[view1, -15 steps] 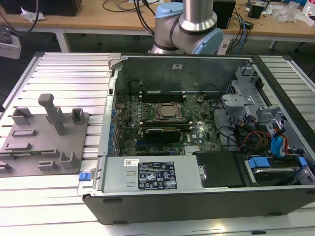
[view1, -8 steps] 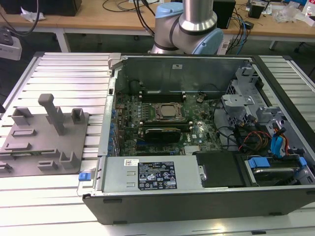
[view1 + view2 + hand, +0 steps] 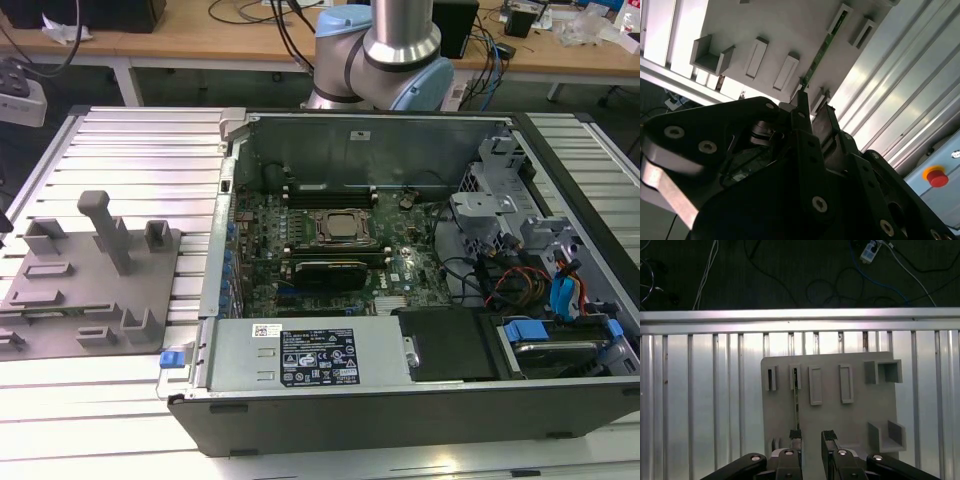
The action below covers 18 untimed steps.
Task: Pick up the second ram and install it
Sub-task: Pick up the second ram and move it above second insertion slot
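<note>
Just ahead of the pincer (image 3: 812,436), the second ram (image 3: 796,400) stands on edge in a grey holder (image 3: 855,415) on the counter (image 3: 700,390), in line with one fingertip (image 3: 796,435); the jaws stand released, apart.

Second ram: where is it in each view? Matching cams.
Exterior view: too thin to tell on the grey holder plate.
First wrist view: second ram, on edge in the plate.
Second wrist view: diagonal green strip across the plate.
Shared landmark: that plate.
</note>
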{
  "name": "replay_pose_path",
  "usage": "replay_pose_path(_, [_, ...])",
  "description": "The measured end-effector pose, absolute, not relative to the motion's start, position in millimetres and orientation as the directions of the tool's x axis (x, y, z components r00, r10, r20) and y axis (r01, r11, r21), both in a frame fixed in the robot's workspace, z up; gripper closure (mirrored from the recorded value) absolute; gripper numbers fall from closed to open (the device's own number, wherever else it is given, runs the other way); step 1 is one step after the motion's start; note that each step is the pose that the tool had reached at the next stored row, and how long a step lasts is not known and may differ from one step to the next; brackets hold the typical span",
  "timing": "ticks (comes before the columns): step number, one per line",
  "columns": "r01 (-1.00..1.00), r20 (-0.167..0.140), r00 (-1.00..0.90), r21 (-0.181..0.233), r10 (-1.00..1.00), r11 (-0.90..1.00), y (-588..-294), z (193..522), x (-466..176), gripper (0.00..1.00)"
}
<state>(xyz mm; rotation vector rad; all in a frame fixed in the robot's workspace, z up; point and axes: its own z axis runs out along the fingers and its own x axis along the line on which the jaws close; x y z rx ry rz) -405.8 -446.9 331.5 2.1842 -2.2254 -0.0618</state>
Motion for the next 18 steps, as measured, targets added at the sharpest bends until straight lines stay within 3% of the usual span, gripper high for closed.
replay_pose_path(18, [-0.999,-0.012,-0.019,0.044,-1.0,0.018,-446.9,320.6,-405.8,0.7])
